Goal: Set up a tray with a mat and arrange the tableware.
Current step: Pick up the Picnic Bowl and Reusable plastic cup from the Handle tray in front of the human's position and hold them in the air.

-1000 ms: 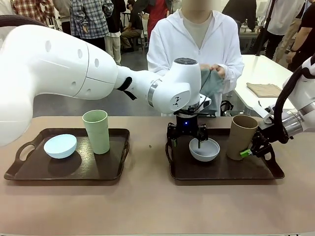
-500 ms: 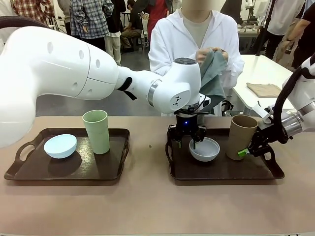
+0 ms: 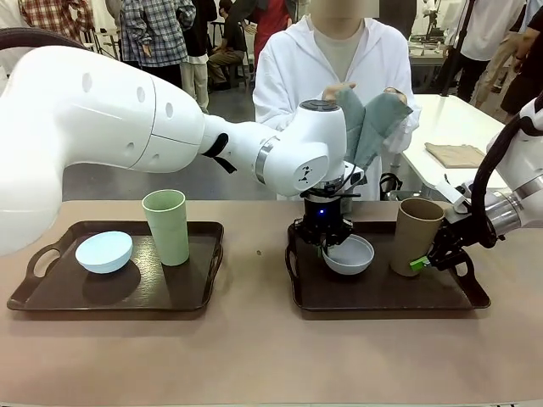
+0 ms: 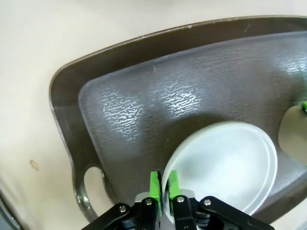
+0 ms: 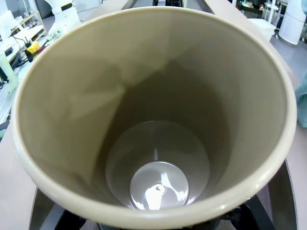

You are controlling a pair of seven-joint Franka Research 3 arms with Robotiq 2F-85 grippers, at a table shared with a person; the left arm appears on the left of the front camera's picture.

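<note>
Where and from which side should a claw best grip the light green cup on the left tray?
Probably its rim, from above, one finger inside, one outside: the light green cup stands upright, mouth open, and the pale blue bowl sits close on its left.

The work surface is a table (image 3: 254, 356) with a matte beige top that spans the full width of the front view. Beyond its far edge lies a smooth grey floor (image 3: 110, 182). Beyond the far right corner stands a white table (image 3: 475, 127). A folded tan cloth (image 3: 456, 154) lies flat on its top. Several people (image 3: 157, 34) stand on the floor beyond the far left corner, well back from the work surface. Lighting is even and diffuse, and shadows on the beige top are soft.
</note>
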